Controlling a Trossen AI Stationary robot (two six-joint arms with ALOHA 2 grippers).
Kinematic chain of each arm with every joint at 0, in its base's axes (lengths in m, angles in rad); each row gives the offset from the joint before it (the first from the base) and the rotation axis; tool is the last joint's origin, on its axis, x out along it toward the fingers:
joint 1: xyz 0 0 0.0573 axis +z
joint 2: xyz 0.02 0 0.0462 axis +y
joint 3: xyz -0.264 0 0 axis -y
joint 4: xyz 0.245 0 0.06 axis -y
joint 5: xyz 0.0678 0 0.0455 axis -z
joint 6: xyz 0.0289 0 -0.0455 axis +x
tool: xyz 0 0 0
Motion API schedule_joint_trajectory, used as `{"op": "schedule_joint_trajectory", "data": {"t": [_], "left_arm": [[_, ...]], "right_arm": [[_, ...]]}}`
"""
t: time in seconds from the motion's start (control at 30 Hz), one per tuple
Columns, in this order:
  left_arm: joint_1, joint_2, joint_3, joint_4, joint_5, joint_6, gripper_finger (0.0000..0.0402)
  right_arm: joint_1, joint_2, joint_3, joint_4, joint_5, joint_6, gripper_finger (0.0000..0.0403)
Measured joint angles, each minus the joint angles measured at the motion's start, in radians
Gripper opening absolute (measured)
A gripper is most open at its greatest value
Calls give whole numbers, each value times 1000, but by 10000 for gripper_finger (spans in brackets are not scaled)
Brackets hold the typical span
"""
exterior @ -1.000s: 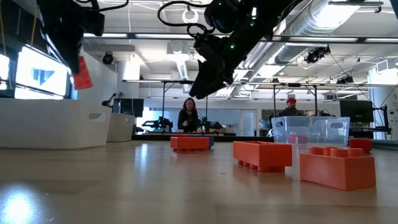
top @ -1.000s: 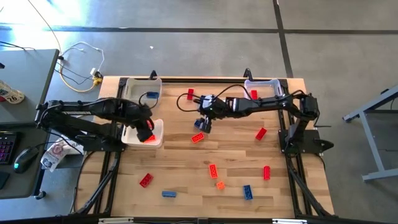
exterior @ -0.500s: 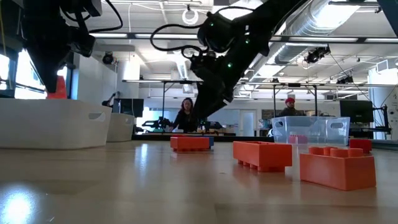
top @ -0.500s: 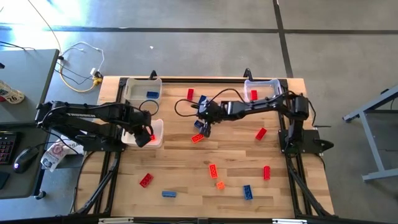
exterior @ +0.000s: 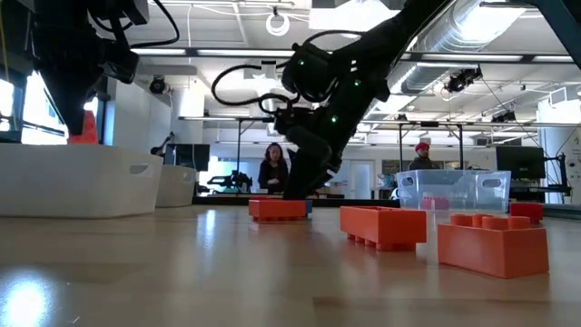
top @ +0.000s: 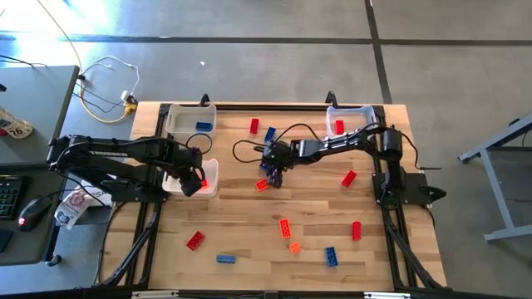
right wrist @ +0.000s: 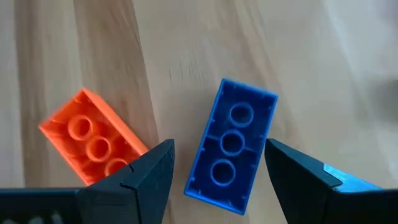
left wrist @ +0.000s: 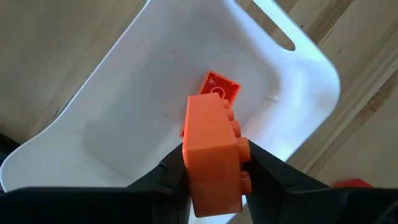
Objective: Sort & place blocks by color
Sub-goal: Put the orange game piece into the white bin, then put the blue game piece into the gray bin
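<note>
My left gripper (top: pixel 194 179) hangs over the nearer white bin (top: pixel 211 171) at the table's left, shut on an orange-red brick (left wrist: pixel 214 155). Another red brick (left wrist: pixel 219 88) lies on that bin's floor. Near the table's middle, my right gripper (top: pixel 273 172) stands open and low. Its fingers are on either side of a blue brick (right wrist: pixel 231 146) without touching it. That brick lies on the wood with its hollow underside up. An orange brick (right wrist: pixel 93 143), also upside down, lies beside it. My left gripper pinches the orange-red brick between its two fingers; one finger (left wrist: pixel 264 168) is on the studded face (left wrist: pixel 241 149), the other on the opposite face. The fingers come from above, pointing down. The brick hangs lengthwise below them, clear of the bin's floor (left wrist: pixel 143 112).
A second white bin (top: pixel 184 122) with a blue brick stands at the far left, and a clear bin (top: pixel 353 112) with a red brick at the far right. Several loose bricks lie on the table's near half, such as a red one (top: pixel 195 241) and a blue one (top: pixel 331 256). People stand in the room beyond.
My left gripper has sunk with its brick down to the white bin's rim, then kept still. My right gripper has come down toward the blue brick on the table and tipped more steeply, its fingers still wide apart.
</note>
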Motion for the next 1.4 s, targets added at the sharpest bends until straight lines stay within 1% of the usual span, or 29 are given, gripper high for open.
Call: {"op": "schedule_joint_trajectory", "data": {"t": [0.13,0.27,0.43,0.6,0.7,0.8,1.0,1.13,1.27,1.4], "left_arm": [[0,0,0,0,-2,1,109],[0,0,0,0,-10,34,118],[0,0,0,1,-16,53,142],[1,0,0,2,-58,53,164],[7,0,0,3,-75,53,171],[19,0,0,10,-75,53,172],[40,0,0,58,-63,82,172],[56,0,26,67,-46,105,172],[68,0,75,74,-58,119,172],[92,0,104,147,-64,165,172]], "right_arm": [[0,18,0,-2,11,0,236],[0,22,0,-3,20,0,236],[-2,23,0,-7,20,10,236],[-3,23,0,-13,20,11,234],[-7,23,0,-31,20,15,221],[-19,23,0,-44,8,42,195],[-39,20,2,-63,-27,50,114],[-40,18,2,-66,-35,7,111],[-40,6,0,-82,-35,-28,111],[-40,-25,-1,-83,-34,-51,111]]}}
